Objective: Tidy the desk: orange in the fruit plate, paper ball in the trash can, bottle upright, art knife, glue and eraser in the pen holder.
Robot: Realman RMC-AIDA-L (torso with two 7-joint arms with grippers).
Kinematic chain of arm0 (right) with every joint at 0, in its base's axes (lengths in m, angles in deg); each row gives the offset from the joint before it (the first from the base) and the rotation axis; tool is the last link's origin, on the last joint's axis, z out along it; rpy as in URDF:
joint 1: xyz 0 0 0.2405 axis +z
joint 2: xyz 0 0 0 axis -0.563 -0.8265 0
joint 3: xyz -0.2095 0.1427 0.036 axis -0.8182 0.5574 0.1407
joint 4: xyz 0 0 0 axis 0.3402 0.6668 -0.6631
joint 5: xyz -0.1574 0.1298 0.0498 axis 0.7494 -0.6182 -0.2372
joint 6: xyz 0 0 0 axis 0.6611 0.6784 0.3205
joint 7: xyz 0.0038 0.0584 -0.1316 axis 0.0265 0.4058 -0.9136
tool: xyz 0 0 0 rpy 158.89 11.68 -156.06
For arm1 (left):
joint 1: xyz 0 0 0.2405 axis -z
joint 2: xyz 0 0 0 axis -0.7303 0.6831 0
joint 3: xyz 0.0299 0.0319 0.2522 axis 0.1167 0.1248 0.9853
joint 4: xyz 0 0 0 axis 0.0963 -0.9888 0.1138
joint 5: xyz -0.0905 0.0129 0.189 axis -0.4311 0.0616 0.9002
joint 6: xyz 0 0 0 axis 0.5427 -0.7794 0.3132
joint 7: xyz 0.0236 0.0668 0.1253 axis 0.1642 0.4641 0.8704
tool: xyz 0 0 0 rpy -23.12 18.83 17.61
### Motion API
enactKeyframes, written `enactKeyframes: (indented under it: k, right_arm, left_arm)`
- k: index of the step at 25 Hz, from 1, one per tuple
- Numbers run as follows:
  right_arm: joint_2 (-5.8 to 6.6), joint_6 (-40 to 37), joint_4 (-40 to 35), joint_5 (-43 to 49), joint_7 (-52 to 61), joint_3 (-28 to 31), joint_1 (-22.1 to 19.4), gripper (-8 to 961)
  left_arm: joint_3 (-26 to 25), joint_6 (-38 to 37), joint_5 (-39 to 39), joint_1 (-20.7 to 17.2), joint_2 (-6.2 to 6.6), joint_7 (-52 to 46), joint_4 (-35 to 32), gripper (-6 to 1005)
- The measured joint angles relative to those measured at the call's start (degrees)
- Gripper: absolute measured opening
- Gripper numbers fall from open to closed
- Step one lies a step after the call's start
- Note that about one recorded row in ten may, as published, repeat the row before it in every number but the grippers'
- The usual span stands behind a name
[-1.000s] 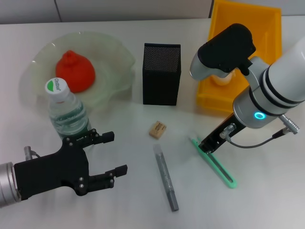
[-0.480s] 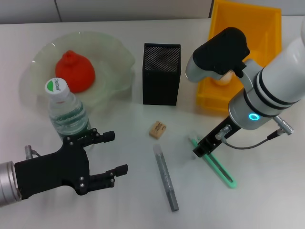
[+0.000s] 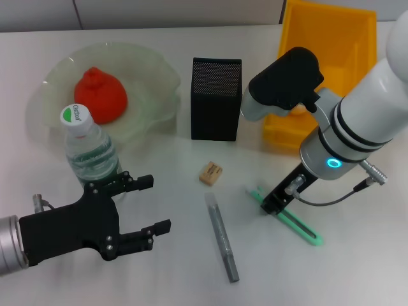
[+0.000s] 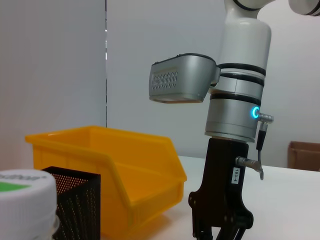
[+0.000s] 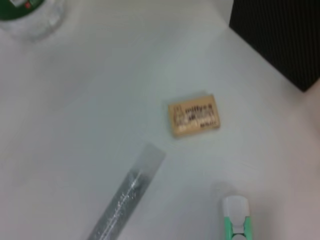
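We are partway done. The round red-orange orange (image 3: 100, 95) is sitting in the wavy pale-green glass fruit plate (image 3: 153, 73) near the desk's far left corner, and the small clear bottle (image 3: 89, 150) is standing up.

Our right hand (image 3: 271, 205) is reaching down onto the slim mint-green art knife (image 3: 290, 220); we cannot tell its grip.

The grey glue stick (image 3: 222, 236) and tan eraser (image 3: 211, 173) are lying mid-desk, not yet in the black mesh pen holder (image 3: 215, 99).

Our left hand (image 3: 150, 207) is waiting wide open.
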Motion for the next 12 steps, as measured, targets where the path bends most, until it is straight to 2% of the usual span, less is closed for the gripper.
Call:
enactKeyframes:
  k: [4, 6, 7, 8, 11, 12]
  right_arm:
    - [0.27, -0.33, -6.29, -0.03, -0.53, 1.05, -2.66, 179]
    - [0.33, -0.51, -12.7, -0.24, -2.01, 3.25, -5.53, 170]
    - [0.17, -0.28, -19.83, -1.8, -4.85, 7.2, -9.15, 170]
    - [0.17, -0.28, -19.83, -1.8, -4.85, 7.2, -9.15, 171]
    - [-0.12, 2.19, -25.93, -9.63, -12.45, 13.91, -13.61, 172]
    - [-0.17, 6.48, -26.26, -20.0, -20.71, 17.96, -16.45, 172]
  left_arm:
    - [-0.04, -0.01, 0.0, -0.16, 0.05, 0.01, 0.0, 783]
    - [0.02, -0.06, -0.01, -0.17, 0.06, 0.0, 0.0, 783]
    - [0.08, -0.09, 0.0, -0.17, 0.06, 0.0, 0.0, 783]
    - [0.13, -0.23, -0.01, -0.17, 0.06, 0.07, 0.0, 783]
    - [0.32, -0.68, -0.25, -0.48, 0.0, 0.42, 0.0, 783]
    - [0.39, -0.75, -0.25, -0.53, -0.01, 0.43, 0.07, 783]
